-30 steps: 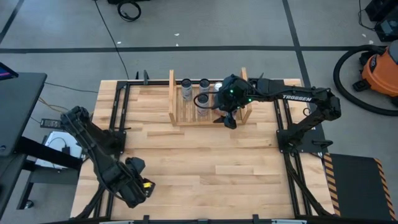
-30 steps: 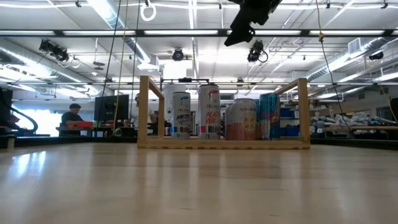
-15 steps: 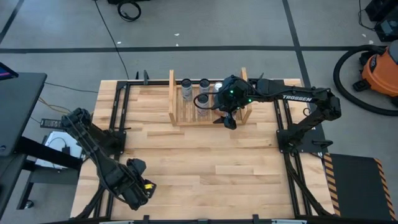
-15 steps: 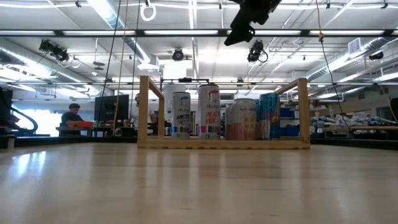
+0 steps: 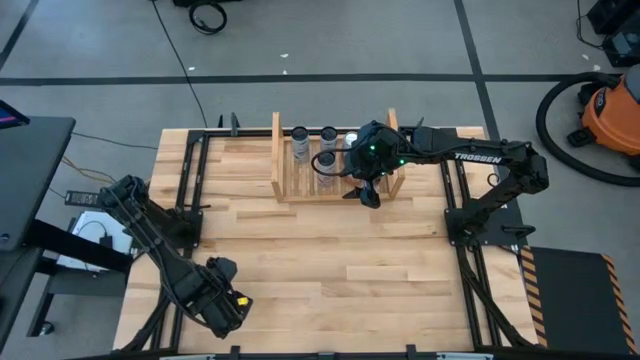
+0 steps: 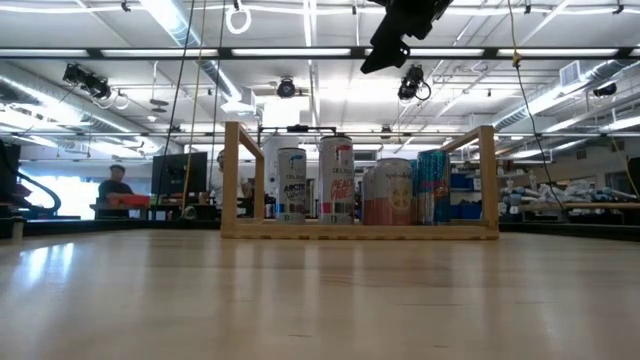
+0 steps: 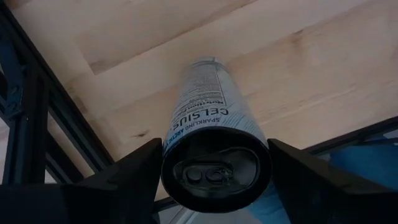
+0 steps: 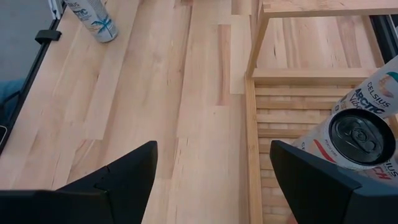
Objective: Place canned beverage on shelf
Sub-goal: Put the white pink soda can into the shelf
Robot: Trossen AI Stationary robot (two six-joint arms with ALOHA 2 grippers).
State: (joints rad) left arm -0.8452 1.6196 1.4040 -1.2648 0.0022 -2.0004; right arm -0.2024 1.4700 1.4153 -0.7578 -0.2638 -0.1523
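High view, left claw (image 5: 222,300): sits at the lower left of the frame, over the near edge of the worktop (image 5: 330,260).
Left claw state: its two dark fingers (image 7: 118,180) press on both sides of a can (image 7: 211,137), so it is gripping the can.
Can look: tall and thin, white and silver, with the word CELSIUS in dark letters and a shiny top with a pull tab.
Can place: in the left claw, close to the black frame at the worktop's edge.
Shelf (image 5: 280,160): light wood with a slatted floor and two upright side boards, at the upper middle of the frame.
Cans on shelf (image 6: 336,180): stand upright in a row between the side boards; one is blue.
Right claw (image 5: 368,190): hangs over the right part of the shelf.
Right claw state: fingers (image 8: 118,180) spread wide apart, holding nothing.
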